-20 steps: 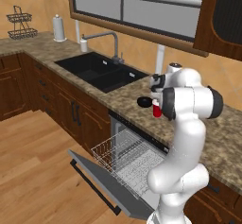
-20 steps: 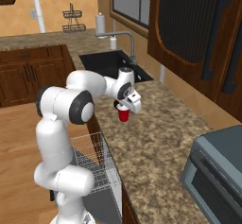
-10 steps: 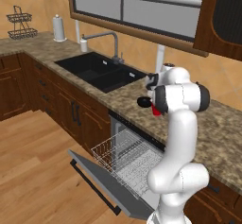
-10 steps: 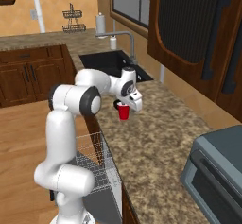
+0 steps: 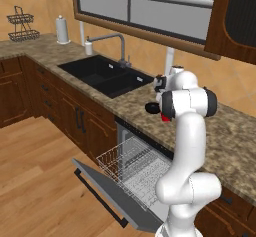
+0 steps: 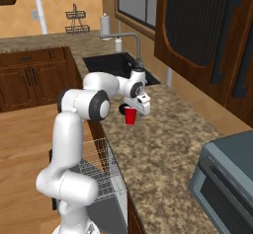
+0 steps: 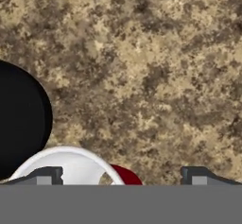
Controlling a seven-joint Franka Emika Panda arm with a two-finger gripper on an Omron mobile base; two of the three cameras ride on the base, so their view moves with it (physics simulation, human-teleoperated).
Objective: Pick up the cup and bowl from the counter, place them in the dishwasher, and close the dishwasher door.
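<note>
The cup (image 6: 130, 115) stands upright on the granite bench (image 6: 163, 144), beside the sink (image 5: 102, 73). The bowl (image 7: 21, 124) sits just beside it, also on the bench. The gripper (image 7: 120, 176) hangs directly above the cup, jaws spread wide and holding nothing; in the hand view the cup's white rim lies towards the left fingertip (image 7: 45, 175). Below the bench, the dishwasher door (image 5: 112, 196) is partly open, wire rack (image 5: 131, 165) drawn out.
</note>
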